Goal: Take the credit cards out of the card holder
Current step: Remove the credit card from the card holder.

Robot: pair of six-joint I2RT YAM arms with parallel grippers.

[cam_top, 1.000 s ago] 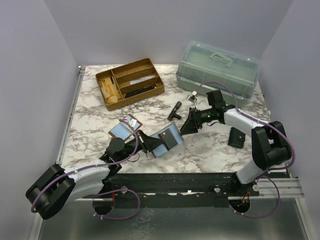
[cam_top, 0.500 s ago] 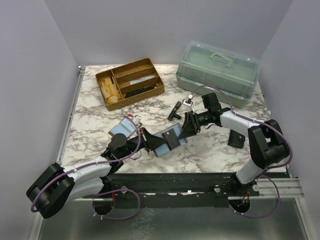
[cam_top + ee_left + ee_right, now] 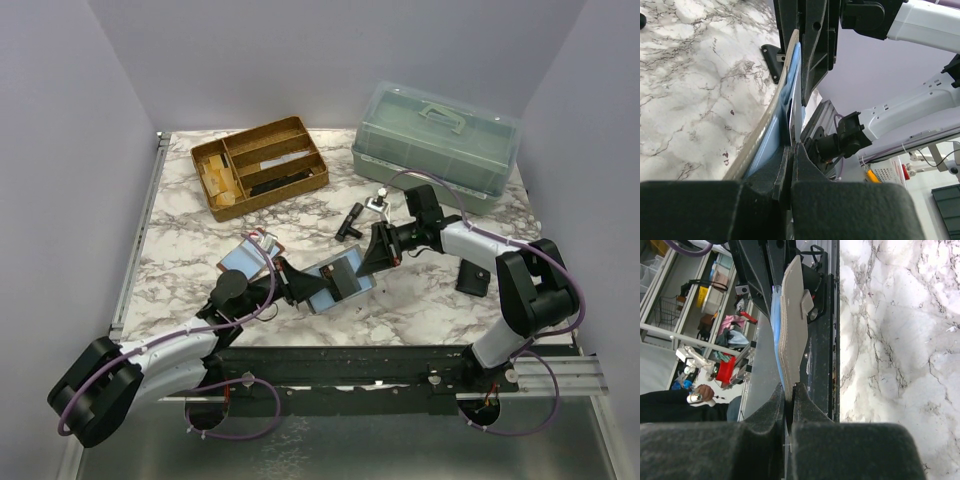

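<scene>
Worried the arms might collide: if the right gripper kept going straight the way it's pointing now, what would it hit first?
The card holder: the right gripper is shut on its edge. Beyond sits the left gripper, clamped on the dark pocket in the holder's middle; the gap between them is hard to judge.

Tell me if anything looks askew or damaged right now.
Nothing spilled or broken. One oddity: the card holder is pinched on edge between the left gripper and right gripper and bows slightly, with the credit cards still inside.
</scene>
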